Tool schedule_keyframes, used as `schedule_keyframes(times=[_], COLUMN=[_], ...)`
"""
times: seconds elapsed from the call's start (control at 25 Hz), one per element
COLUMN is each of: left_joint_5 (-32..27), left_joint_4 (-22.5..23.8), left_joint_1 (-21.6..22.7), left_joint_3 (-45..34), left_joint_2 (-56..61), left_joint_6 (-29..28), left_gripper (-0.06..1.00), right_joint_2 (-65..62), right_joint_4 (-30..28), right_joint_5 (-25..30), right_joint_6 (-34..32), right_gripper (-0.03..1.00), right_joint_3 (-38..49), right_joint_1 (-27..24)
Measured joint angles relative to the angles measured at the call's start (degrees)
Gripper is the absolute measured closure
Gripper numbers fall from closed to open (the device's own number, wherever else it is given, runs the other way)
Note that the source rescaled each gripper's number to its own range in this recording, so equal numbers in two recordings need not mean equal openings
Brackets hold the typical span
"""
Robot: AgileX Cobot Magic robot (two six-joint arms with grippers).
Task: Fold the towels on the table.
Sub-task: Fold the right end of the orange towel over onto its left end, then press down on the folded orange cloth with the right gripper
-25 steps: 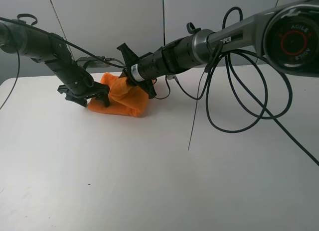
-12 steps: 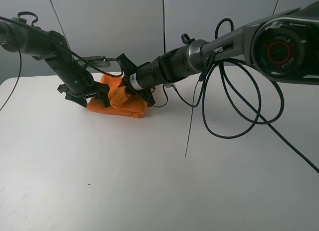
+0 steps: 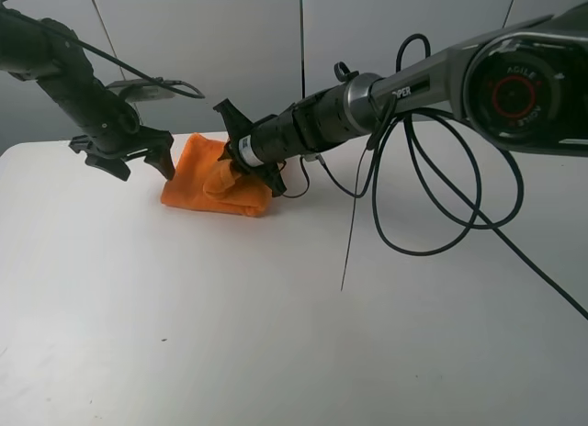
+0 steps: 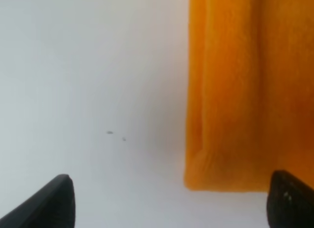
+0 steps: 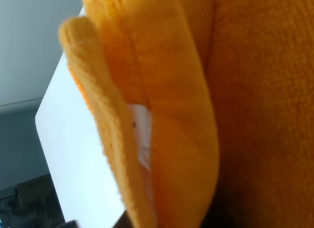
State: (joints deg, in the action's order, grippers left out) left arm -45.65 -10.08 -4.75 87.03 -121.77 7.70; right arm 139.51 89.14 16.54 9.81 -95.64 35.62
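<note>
Orange terry lay bunched toward the far side of the white table — the towel, partly folded. The right hand was clamped shut on a raised fold at its right edge. The left hand hovered just off its left edge, spread wide and empty — the towel's long axis ran between them.
</note>
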Motion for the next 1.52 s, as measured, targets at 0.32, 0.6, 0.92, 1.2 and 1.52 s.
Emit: schedule_keyframes(times=[0.32,0.6,0.92,1.2,1.52], left_joint_5=[-1.0,0.6,-1.7,-4.9,-5.5], left_joint_4=[-1.4,-3.2,-4.1,-4.9,-6.3], left_joint_1=[3.9,7.2,7.5,7.5,7.5], left_joint_3=[0.0,0.0,2.2,2.2,2.2], left_joint_2=[6.0,14.8,18.3,18.3,19.9], left_joint_6=[0.0,0.2,0.3,0.3,0.3], left_gripper=[-0.06,-0.06,-0.06,-0.06,-0.06], right_joint_2=[0.0,-0.5,-1.1,-0.9,2.4], right_joint_4=[-0.1,-0.1,-0.9,-6.1,-6.2], right_joint_5=[0.4,8.0,10.5,4.7,3.3], right_joint_6=[1.1,5.7,6.4,6.5,6.7], right_gripper=[0.86,0.18,0.11,0.11,0.11], right_joint_3=[-0.1,-6.5,-10.2,-10.2,-10.2], right_joint_1=[0.0,0.1,3.3,4.6,7.6])
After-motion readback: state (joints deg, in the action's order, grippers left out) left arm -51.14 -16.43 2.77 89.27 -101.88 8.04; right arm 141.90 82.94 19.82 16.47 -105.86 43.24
